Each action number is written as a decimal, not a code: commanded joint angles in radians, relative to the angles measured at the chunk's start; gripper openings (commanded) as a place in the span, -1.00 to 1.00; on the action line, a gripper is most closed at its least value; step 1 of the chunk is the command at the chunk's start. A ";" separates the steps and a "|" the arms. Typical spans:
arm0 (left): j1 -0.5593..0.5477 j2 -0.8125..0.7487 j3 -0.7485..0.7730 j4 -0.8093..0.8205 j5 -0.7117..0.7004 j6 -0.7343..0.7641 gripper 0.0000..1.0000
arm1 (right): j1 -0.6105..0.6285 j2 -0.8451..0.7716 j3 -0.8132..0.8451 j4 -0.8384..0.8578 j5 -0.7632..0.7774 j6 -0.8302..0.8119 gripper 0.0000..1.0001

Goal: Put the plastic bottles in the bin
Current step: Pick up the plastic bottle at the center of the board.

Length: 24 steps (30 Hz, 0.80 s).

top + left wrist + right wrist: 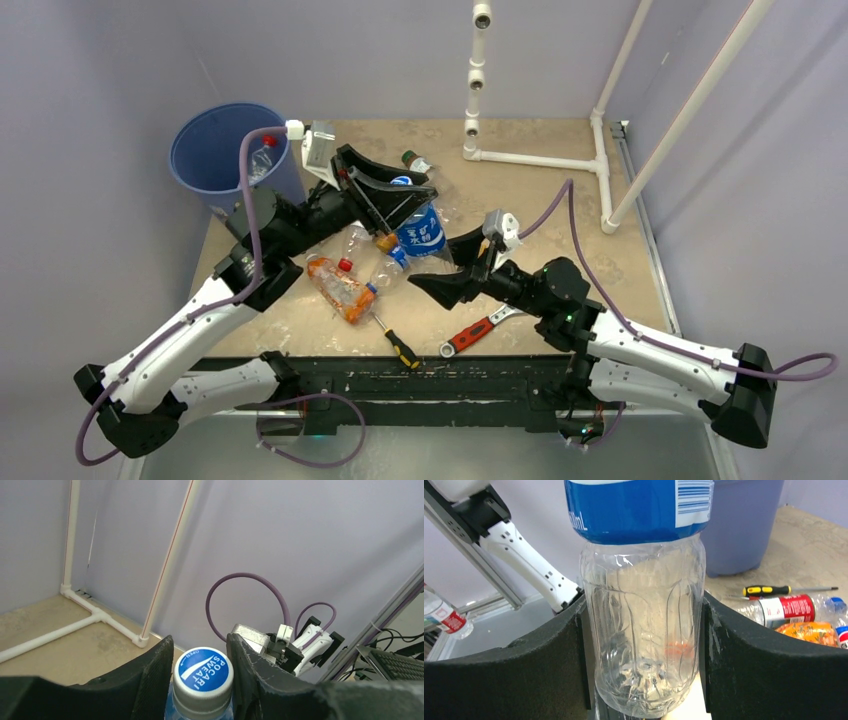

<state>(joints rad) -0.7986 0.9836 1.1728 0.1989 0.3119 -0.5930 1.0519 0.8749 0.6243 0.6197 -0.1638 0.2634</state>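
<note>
The table [560,250] fills the top view, with the bin [200,150] at its far left corner. Only this view looks into the bin, where one red-capped bottle [263,156] already lies.

Both arms meet over the middle of the table on one blue-labelled bottle [422,235]. The left gripper [412,198] is at its top and the right gripper [437,263] at its lower end. The top view shows both pairs of jaws, the right gripper's fingers plainly apart.

The wrist views show them closer. The left wrist camera shows the fingers narrowed closely on either side of the blue-and-white cap [203,672], which reads POCARI SWEAT. The bottle's body is hidden from it. The right wrist camera shows the clear, ribbed lower body filling the space between the pads [583,655]. The jaws are about half open and pressed to both sides. The label is above, and the bin stands well behind.

Near the near edge lie loose bottles. These include an orange-filled one [340,288] and a red-labelled one [785,608] that reads clearly only from the right wrist. A green-capped bottle [416,161] lies farther back, seen only from above.

A wrench [470,333] shows only from above. A screwdriver [395,340] lies beside it and another appears in the right wrist view.
</note>
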 commanded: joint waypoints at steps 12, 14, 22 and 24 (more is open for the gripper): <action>0.004 -0.052 0.049 -0.116 -0.051 0.069 -1.00 | 0.000 -0.009 0.033 -0.054 0.038 -0.009 0.86; 0.003 -0.061 0.087 -0.187 -0.121 0.132 -1.00 | 0.000 -0.023 0.047 -0.096 0.047 -0.006 0.98; 0.003 -0.082 0.168 -0.331 -0.222 0.218 -1.00 | 0.000 -0.110 0.047 -0.153 0.062 -0.022 0.98; 0.003 -0.075 0.151 -0.298 -0.182 0.176 -1.00 | 0.000 -0.091 0.047 -0.121 0.051 -0.014 0.98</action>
<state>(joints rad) -0.7944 0.9123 1.3067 -0.1085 0.1196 -0.4049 1.0531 0.7757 0.6296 0.4641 -0.1215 0.2600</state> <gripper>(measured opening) 0.353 0.987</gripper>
